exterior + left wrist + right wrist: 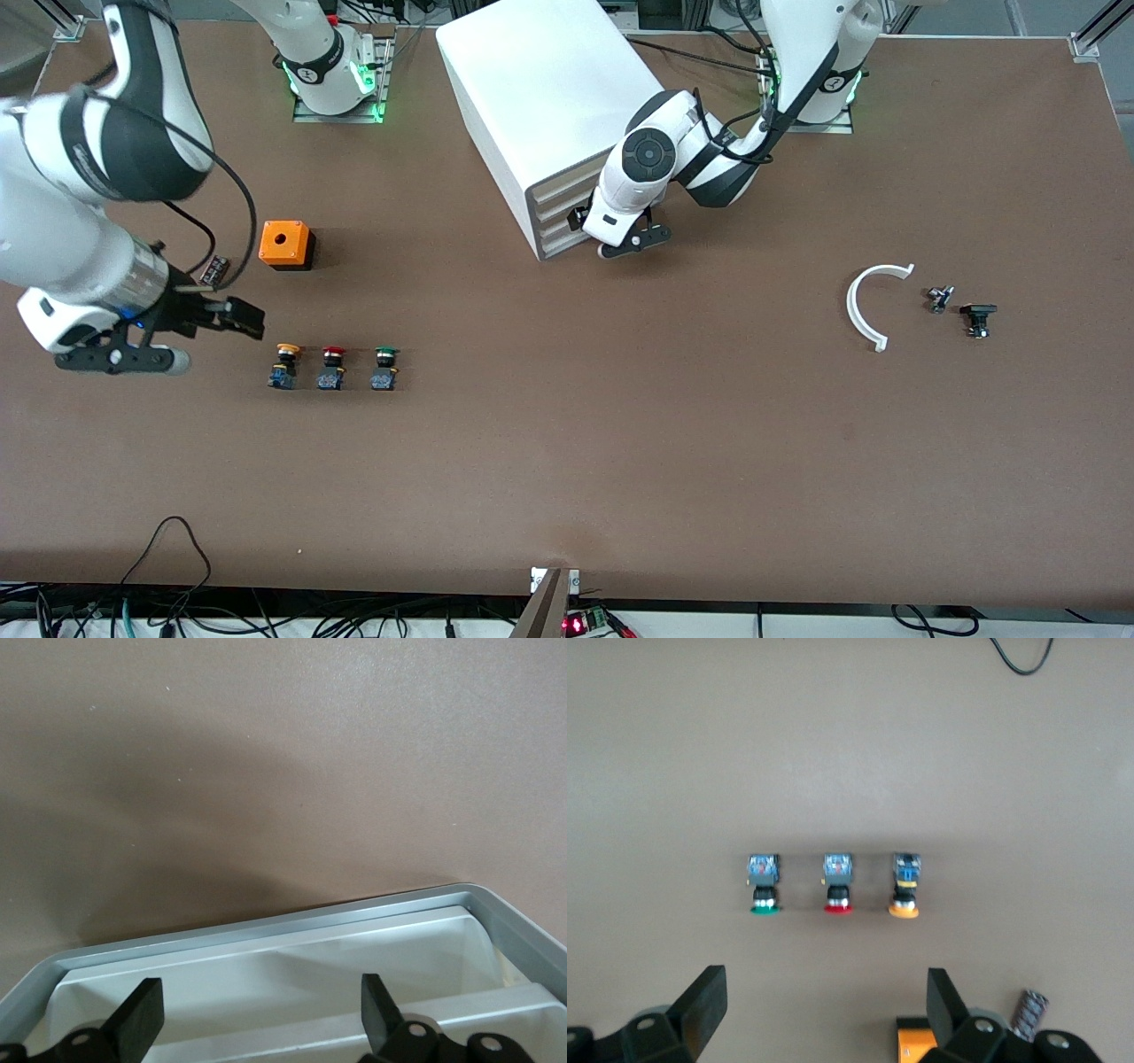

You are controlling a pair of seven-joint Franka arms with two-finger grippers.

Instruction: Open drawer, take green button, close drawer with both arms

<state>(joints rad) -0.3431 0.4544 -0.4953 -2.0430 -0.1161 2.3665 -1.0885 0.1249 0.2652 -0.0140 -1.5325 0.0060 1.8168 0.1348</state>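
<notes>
The white cabinet (pixel 540 89) stands between the arm bases, its four drawer fronts (pixel 556 213) facing the front camera and looking flush. My left gripper (pixel 586 221) is open right at those fronts; in the left wrist view its gripper (pixel 257 1010) hangs over pale drawer edges (pixel 266 966) and holds nothing. The green-capped button (pixel 384 367) stands on the table in a row with a red-capped one (pixel 332 367) and a yellow-capped one (pixel 284 365). My right gripper (pixel 239 319) is open and empty over the table beside the yellow one. Its wrist view shows the green button (pixel 764 884).
An orange box (pixel 285 245) with a hole on top and a small dark cylinder (pixel 215 268) sit near the right gripper. A white curved piece (pixel 873 306) and two small black parts (pixel 977 319) lie toward the left arm's end of the table.
</notes>
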